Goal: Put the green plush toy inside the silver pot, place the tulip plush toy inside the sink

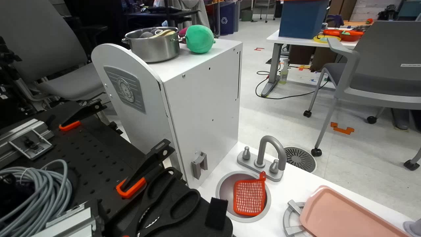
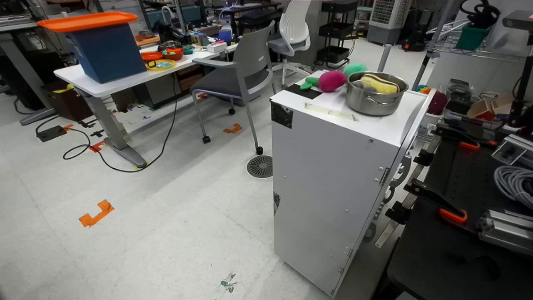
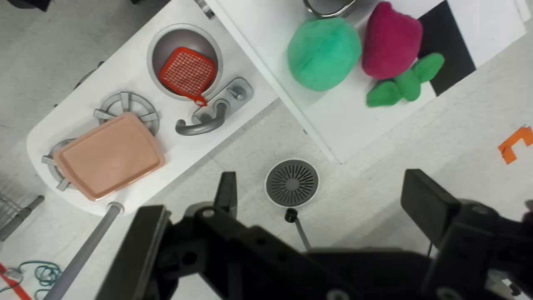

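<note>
The green plush toy (image 1: pixel 199 39) sits on the white cabinet top beside the silver pot (image 1: pixel 153 47); both also show in an exterior view (image 2: pixel 356 67). The pot (image 2: pixel 370 102) holds a yellow soft item and grey items. The tulip plush toy (image 2: pixel 332 81), magenta with green leaves, lies beside the green ball, as the wrist view (image 3: pixel 391 41) shows; only its edge shows behind the pot in an exterior view (image 1: pixel 183 32). The sink (image 1: pixel 226 194), lower than the cabinet top, holds a red checked pot holder. My gripper (image 3: pixel 320 175) is open and empty, with floor behind its fingers.
A grey faucet (image 1: pixel 273 144) arches beside the sink. A pink tray (image 3: pixel 110 156) lies on the burner grates. The tall white cabinet (image 1: pixel 204 98) rises beside the sink counter. A black bench (image 1: pixel 98 158) with clamps, scissors and cables stands alongside.
</note>
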### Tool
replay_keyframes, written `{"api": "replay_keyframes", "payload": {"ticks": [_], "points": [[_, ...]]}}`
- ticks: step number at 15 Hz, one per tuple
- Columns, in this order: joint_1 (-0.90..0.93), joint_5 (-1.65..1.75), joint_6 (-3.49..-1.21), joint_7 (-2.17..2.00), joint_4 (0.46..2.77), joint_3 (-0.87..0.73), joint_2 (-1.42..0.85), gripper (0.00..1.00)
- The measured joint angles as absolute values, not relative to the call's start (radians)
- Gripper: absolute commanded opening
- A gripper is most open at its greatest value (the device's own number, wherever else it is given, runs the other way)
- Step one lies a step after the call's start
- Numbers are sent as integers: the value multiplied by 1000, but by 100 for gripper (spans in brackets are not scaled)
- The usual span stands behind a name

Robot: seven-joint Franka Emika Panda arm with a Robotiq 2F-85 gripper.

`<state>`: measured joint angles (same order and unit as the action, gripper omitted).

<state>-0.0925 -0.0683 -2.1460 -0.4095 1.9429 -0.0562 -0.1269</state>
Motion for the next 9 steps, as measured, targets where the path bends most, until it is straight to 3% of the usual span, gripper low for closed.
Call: {"api": "replay_keyframes", "payload": {"ticks": [9], "points": [[-58,-130,-2114,-370,1932,-44,-151,100]]}}
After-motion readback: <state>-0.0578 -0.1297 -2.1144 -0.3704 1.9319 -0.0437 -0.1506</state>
